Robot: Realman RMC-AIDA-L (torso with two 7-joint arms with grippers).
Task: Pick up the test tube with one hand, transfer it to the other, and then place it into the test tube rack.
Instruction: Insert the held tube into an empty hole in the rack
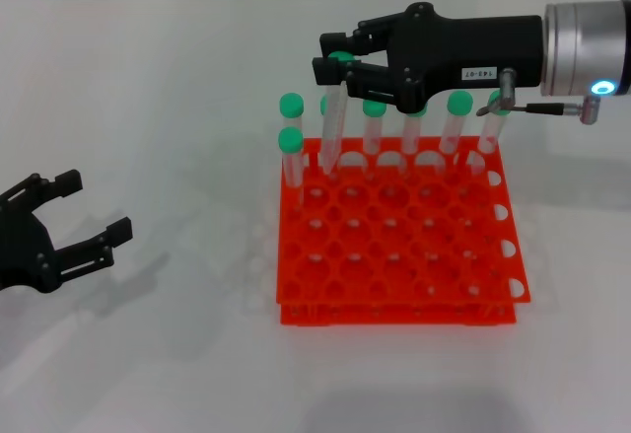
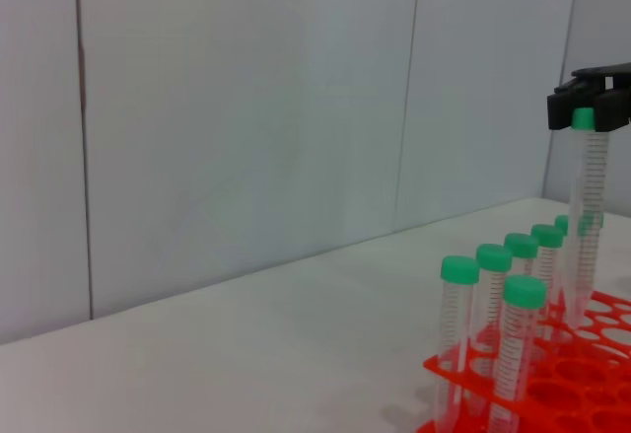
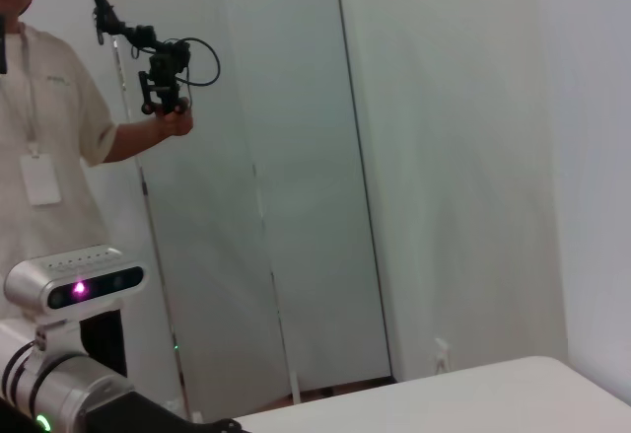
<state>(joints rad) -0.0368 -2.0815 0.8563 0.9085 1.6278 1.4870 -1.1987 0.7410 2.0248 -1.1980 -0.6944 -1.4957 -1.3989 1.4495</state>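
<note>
My right gripper (image 1: pixel 330 58), the black claw with the small white label, is shut on the green cap of the test tube (image 1: pixel 333 122). The clear tube hangs upright, and its lower end is above the back row of the orange-red test tube rack (image 1: pixel 394 295). In the left wrist view the same gripper (image 2: pixel 589 108) holds the tube (image 2: pixel 590 216) above the rack (image 2: pixel 582 374). My left gripper (image 1: pixel 94 206) rests low at the left, well away from the rack, open and empty.
Several more green-capped tubes (image 1: pixel 457 122) stand in the rack's back row, and one (image 1: pixel 290 157) stands a row nearer at the left corner. The right wrist view shows a person (image 3: pixel 59 157) by a wall, holding a handheld rig.
</note>
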